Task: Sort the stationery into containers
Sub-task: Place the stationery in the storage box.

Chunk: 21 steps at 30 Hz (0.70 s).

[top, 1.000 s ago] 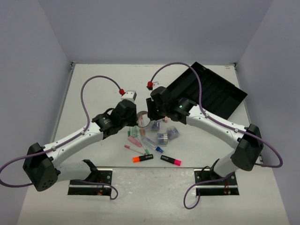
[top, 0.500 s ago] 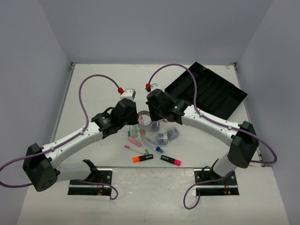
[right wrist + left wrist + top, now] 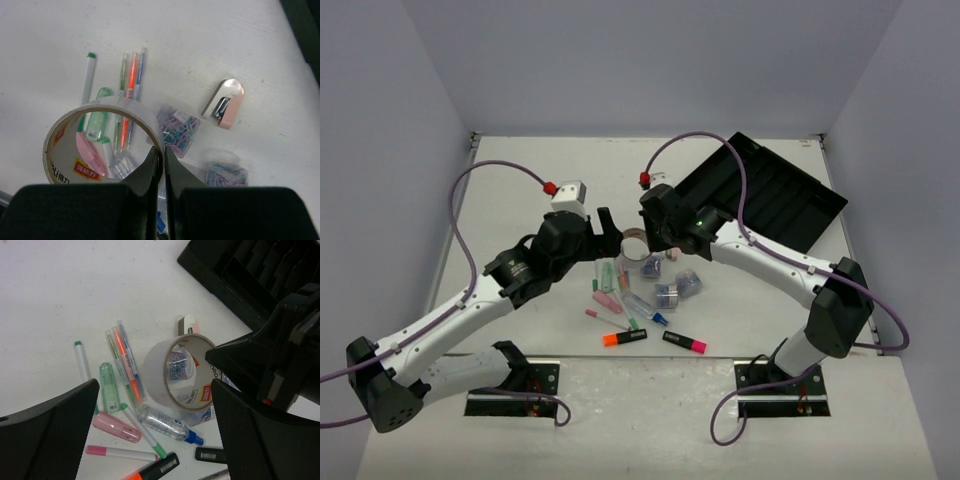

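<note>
Bare table [image 3: 510,215] lies open left of the left gripper [image 3: 605,228], which hangs released, jaws wide. Its fingers [image 3: 50,440] block the lower corners of its view. Below it lie pens [image 3: 127,365]. Just right, the tape ring [image 3: 157,377], seemingly lifted, is pinched through its wall by the clenched right gripper [image 3: 161,159], which hides the ring's right side. Beyond, the tray [image 3: 770,190] sits near the table's right edge.

The left arm [image 3: 445,320] and the right arm [image 3: 770,262] both have white tubular links between bulky black joint housings. A thin purple cable [image 3: 698,136] with a red plug [image 3: 550,187] trails from each. The left gripper [image 3: 155,385] has matte black fingers [image 3: 55,440] with finely dotted faces.
</note>
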Motion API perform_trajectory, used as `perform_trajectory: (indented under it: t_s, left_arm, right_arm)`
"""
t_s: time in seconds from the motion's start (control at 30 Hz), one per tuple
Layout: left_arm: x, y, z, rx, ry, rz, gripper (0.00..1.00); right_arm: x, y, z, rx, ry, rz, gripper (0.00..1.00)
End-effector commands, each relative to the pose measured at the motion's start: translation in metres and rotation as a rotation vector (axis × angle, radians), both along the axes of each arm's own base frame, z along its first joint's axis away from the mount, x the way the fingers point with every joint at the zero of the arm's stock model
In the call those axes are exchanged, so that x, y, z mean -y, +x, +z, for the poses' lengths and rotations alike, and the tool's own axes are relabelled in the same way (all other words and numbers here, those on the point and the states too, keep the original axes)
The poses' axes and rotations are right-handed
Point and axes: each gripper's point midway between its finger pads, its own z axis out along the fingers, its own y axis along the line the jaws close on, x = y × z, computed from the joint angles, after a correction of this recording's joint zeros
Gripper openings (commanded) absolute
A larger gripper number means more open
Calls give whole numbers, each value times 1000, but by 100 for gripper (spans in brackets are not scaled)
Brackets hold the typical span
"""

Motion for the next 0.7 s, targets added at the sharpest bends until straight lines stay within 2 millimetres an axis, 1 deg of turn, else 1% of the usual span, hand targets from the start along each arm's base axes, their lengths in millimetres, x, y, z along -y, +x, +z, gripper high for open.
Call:
perform_trajectory:
  t_s: [0.0, 0.03, 0.1, 0.17, 0.2, 0.23, 0.27, 0.3, 0.37, 0.4, 0.43, 0.47, 0.53, 0.6, 0.67]
  left_arm:
    - [-39, 0, 55, 124, -14, 144, 99]
    - [-44, -3, 59, 136, 18, 133, 100]
    - [-54, -11, 64, 133, 89, 99, 100]
    - [-71, -18, 63, 116, 158, 123, 100]
    - [-79, -20, 63, 112, 183, 141, 100]
    - [-92, -24, 62, 114, 218, 171, 100]
    - [-106, -29, 62, 118, 253, 201, 100]
    - [-111, -31, 59, 117, 272, 205, 100]
    - [-119, -35, 55, 139, 292, 204, 100]
    - [-122, -37, 56, 155, 288, 199, 100]
    - [-123, -39, 53, 161, 282, 189, 100]
    - [-124, -42, 43, 158, 285, 183, 100]
    - [-127, -44, 34, 155, 277, 193, 100]
    - [-129, -45, 33, 170, 228, 221, 100]
    - [-129, -46, 32, 182, 215, 219, 100]
  right_arm:
    - [33, 26, 9, 44, 5, -99, 0]
    - [48, 36, 14, 51, 14, -136, 0]
    - [68, 45, 20, 59, 24, -170, 0]
    - [98, 66, 26, 74, 25, -247, 0]
    - [102, 71, 30, 82, 28, -260, 0]
    - [111, 82, 37, 89, 42, -285, 0]
    - [125, 96, 43, 97, 57, -320, 0]
    - [132, 107, 46, 98, 68, -343, 0]
    - [145, 129, 49, 97, 86, -384, 0]
    - [151, 135, 50, 96, 92, -399, 0]
    - [154, 145, 50, 97, 92, -411, 0]
    - [156, 161, 49, 100, 88, -424, 0]
    - [160, 178, 45, 98, 78, -441, 0]
    - [165, 196, 38, 88, 52, -458, 0]
    - [168, 211, 43, 110, 42, -477, 0]
